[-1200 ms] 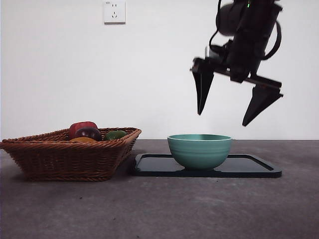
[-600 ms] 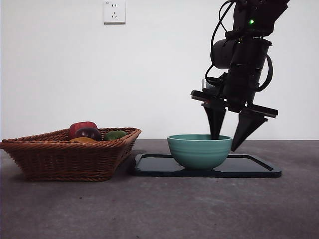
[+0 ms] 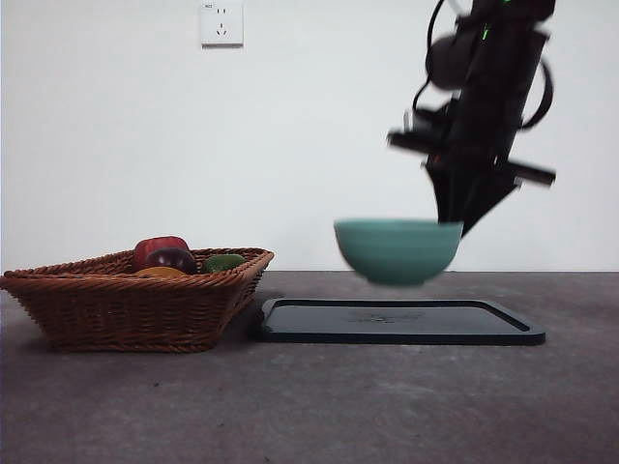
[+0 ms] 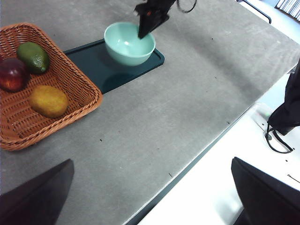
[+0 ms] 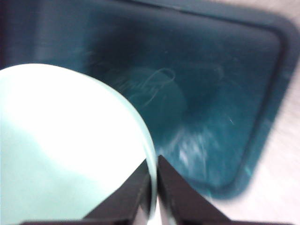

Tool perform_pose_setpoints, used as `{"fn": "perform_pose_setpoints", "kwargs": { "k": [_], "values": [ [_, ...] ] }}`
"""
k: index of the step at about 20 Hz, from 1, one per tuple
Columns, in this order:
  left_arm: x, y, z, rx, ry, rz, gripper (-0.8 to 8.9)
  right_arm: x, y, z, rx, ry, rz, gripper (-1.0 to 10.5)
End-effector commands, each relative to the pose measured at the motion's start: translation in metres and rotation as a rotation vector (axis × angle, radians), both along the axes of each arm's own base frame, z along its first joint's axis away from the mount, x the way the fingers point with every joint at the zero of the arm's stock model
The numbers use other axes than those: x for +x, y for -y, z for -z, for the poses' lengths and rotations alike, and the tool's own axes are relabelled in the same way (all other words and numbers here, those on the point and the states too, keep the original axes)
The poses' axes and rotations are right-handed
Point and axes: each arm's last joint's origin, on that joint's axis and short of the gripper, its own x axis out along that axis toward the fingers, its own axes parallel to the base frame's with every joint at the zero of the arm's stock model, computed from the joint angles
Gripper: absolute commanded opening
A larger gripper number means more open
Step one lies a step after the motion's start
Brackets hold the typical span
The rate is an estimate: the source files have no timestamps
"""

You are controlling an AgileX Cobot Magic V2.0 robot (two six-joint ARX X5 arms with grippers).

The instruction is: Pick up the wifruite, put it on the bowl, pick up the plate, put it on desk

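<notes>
Lifted clear of the dark tray point(image 3: 400, 322): teal bowl point(image 3: 397, 250), rim pinched by right gripper point(image 5: 153, 185) fingers; wifruite point(image 4: 48, 101) untouched in basket point(image 4: 70, 79).

Even, soft light is filling the front view; the bowl point(image 3: 397, 250) is smearing with motion blur. The right wrist view is blurring throughout, the bowl's inside glaring white at lower left.
</notes>
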Motion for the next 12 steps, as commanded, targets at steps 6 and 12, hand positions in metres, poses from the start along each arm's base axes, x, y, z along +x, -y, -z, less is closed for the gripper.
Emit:
{"fn": "perform_pose_setpoints", "kwargs": {
  "k": [6, 12],
  "values": [
    [0.0, 0.0, -0.003, -0.012, 0.016, 0.01, 6.57, -0.038, 0.006, -0.042, -0.022, 0.024, -0.121, 0.1],
    [0.0, 0.0, -0.003, -0.012, 0.016, 0.01, 6.57, -0.1, -0.002, -0.02, -0.003, -0.002, -0.221, 0.1]
  ]
}}
